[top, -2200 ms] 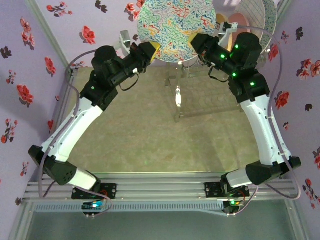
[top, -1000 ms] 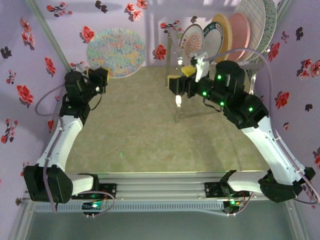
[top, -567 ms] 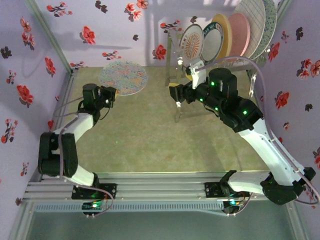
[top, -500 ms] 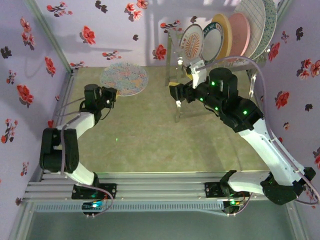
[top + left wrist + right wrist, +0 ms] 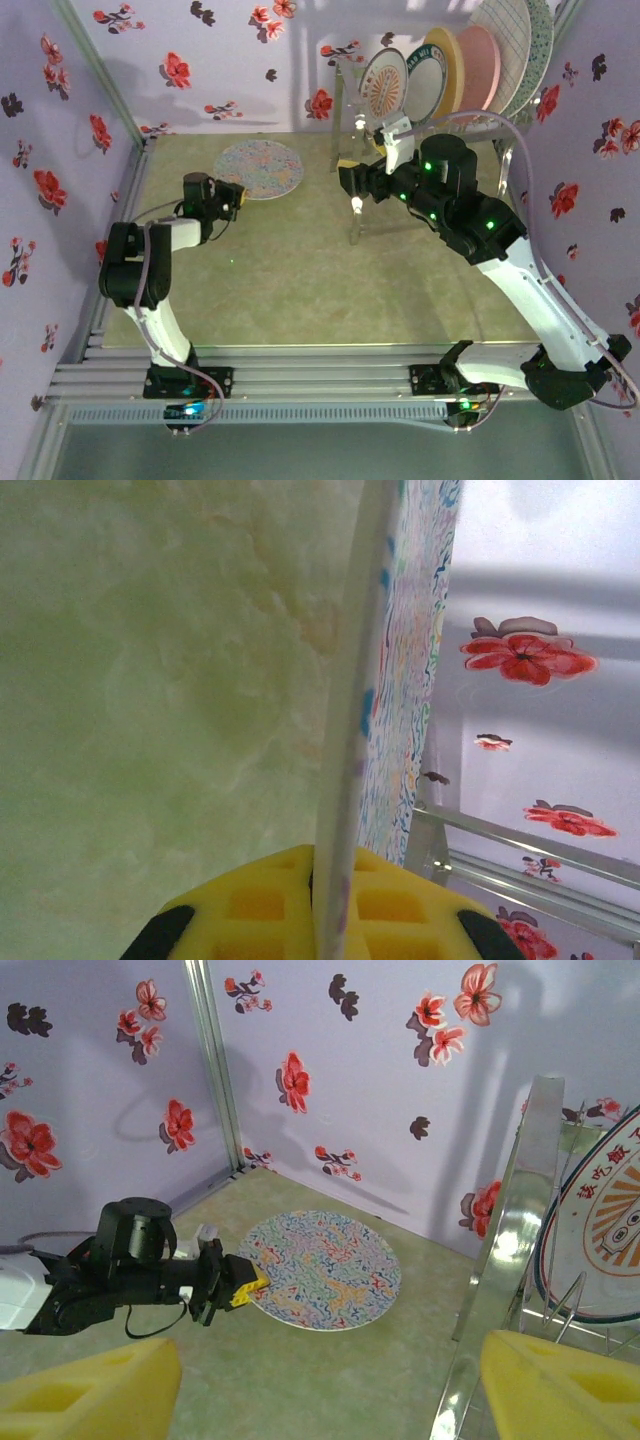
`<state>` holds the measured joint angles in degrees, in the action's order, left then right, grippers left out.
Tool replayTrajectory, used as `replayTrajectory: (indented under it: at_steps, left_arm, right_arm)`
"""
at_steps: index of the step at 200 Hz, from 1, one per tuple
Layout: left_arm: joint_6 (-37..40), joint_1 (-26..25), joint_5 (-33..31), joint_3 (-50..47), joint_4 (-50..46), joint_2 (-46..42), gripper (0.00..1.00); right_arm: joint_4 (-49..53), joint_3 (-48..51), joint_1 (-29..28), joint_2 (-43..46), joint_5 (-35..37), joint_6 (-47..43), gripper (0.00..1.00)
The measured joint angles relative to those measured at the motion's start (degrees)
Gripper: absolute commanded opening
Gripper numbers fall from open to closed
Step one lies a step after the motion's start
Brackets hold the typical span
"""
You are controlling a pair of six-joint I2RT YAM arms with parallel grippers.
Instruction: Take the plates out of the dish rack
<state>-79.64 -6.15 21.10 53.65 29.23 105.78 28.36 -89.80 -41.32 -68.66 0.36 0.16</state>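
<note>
One squiggle-patterned plate (image 5: pixel 260 168) clamped at rim in clenched left pincer (image 5: pixel 238 195), low at worktop (image 5: pixel 280 280); right pincer (image 5: pixel 347 178) released, empty, beside dish rack (image 5: pixel 505 1250).

One plate (image 5: pixel 259 168) lies left of the dish rack (image 5: pixel 336 110) holding the other plates (image 5: pixel 470 70).

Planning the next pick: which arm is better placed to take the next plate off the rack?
Right. The right fingers are open and hang beside the dish rack, near the orange-sunburst plate. The left fingers are shut on the rim of the squiggle-patterned plate, far from the rack.
</note>
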Motion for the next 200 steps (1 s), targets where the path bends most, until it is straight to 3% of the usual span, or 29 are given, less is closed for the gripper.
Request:
replayTrajectory:
  at_steps: [183,200]
  left_arm:
    - [2.1,0.0,2.1,8.3,3.2,13.9,0.0]
    - [2.1,0.0,2.3,8.7,3.7,14.5,0.07]
  right_arm:
    - [0.0,0.0,0.0,-0.2,1.4,0.4,0.81]
    - [0.0,0.0,0.0,-0.5,1.4,0.4,0.82]
